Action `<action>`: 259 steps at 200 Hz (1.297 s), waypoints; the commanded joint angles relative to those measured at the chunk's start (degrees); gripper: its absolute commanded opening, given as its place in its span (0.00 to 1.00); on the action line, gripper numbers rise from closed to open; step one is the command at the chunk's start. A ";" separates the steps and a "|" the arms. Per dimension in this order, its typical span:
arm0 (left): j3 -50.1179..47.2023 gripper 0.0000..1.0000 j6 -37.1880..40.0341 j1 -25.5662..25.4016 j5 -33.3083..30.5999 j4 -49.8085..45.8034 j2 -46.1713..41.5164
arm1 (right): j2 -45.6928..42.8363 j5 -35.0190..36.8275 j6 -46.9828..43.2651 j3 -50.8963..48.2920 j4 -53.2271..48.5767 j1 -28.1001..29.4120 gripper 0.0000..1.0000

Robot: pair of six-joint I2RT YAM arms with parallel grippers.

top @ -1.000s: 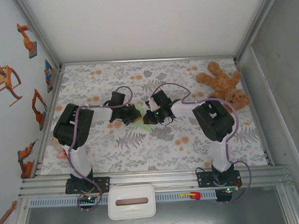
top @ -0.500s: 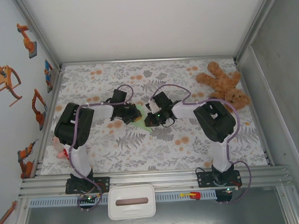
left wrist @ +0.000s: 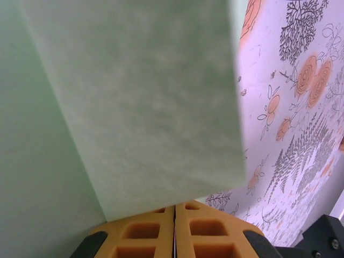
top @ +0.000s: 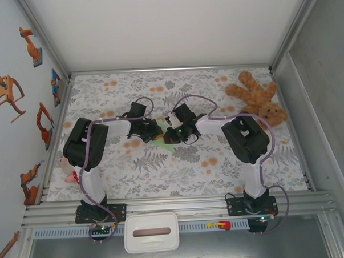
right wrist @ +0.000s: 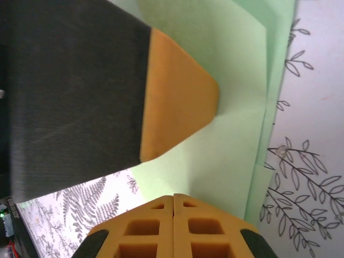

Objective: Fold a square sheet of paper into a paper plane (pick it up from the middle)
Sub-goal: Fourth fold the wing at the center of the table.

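Reaching forward from the near edge, elbows raised, forearms angled inward, with left gripper (top: 152,130) and right gripper (top: 173,132) almost nose to nose at mid-table. Closed on both sides, pads pressed together; cannot tell whether any fold is actually pinched. Held low over the folded mint-green paper sheet (top: 168,139), lying on the floral table (top: 219,172) under both tips, well left of the teddy bear (top: 257,96).

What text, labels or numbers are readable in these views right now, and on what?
None can be read.
The green paper is unprinted.
The wall stickers are pictures without words.
The white tub shows no label.
The tablecloth bears only flowers and leaves.
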 commanded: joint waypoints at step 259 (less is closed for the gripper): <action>0.68 0.10 1.83 -0.08 -3.66 -8.18 2.28 | -2.78 6.63 1.72 -2.87 -0.94 1.71 0.00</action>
